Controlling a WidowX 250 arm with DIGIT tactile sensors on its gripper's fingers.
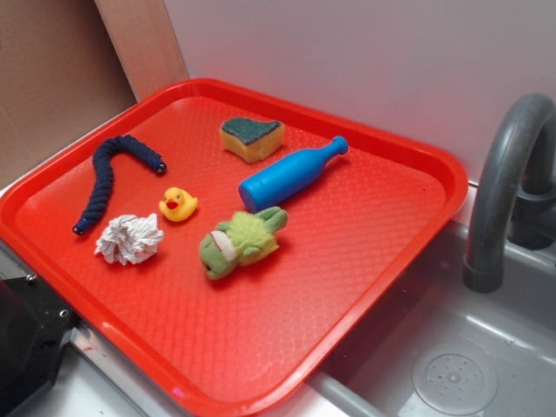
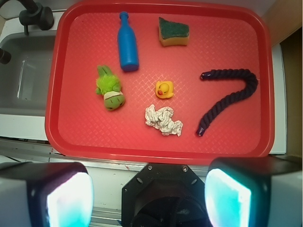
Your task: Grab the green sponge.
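Green sponge point(image 2: 173, 32) on red tray point(image 2: 236, 156), just beside blue bottle point(image 2: 127, 43), gripper point(image 2: 148, 198) open, well apart from the sponge

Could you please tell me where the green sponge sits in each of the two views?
Exterior: the green sponge lies at the tray's far edge, upper centre, left of the blue bottle.
Wrist: it lies top centre-right, right of the bottle.
Shared landmark: the blue bottle, the sponge's neighbour in both views.

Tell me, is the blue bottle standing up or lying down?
Lying down. The bottle rests on its side on the tray, neck pointing toward the wall.
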